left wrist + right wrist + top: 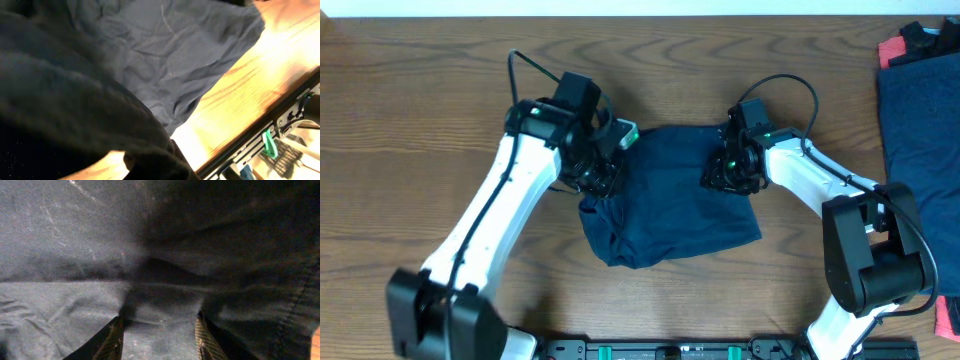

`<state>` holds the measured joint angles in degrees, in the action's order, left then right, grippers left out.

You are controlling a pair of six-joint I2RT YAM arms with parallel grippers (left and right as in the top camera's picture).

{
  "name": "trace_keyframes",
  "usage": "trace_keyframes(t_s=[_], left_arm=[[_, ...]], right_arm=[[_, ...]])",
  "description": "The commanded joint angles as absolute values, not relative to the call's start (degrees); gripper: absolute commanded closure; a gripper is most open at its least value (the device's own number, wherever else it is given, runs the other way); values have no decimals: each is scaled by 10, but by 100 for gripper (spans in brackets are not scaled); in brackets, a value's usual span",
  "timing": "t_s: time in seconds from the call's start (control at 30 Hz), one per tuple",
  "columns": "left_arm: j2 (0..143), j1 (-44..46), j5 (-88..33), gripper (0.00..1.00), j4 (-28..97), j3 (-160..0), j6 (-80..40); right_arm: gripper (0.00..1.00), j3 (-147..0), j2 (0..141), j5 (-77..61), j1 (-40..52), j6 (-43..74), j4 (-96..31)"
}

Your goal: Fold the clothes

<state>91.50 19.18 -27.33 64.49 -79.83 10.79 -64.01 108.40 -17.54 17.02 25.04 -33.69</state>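
Navy garment (165,60) fabric lies directly against both wrist cameras. The garment lies mostly flat at the centre of the desk (410,90), between the arms. Left tool (603,172): pressed together, pinching the garment's left edge. Right tool (159,342): fingers spread part-way, tips on the garment's right side. A second garment (920,110) lies at the desk's right edge.

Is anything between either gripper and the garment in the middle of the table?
Nothing visible. The left gripper is at the left edge of the garment, the right gripper on its upper right corner, cloth between its fingers.
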Motion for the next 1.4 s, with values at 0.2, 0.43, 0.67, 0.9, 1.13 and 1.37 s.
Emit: trace_keyframes(t_s=[0.2,0.43,0.67,0.9,1.13,1.37], left_arm=[[807,199,-270,94,638,-834,100],[828,237,-270,94,637,-831,98],[842,284,-291,94,607,-831,85],[843,318,-291,94,570,-828,67],[879,322,-292,94,564,-826,61],[918,322,-292,93,551,-826,58]], right_arm=[[55,-628,1118,-168,173,274,-347],[55,-628,1118,-170,177,274,-347],[54,-628,1118,-163,195,281,-342],[51,-628,1118,-159,202,313,-340],[50,-629,1117,-159,201,317,-340],[49,-633,1082,-159,185,317,-354]])
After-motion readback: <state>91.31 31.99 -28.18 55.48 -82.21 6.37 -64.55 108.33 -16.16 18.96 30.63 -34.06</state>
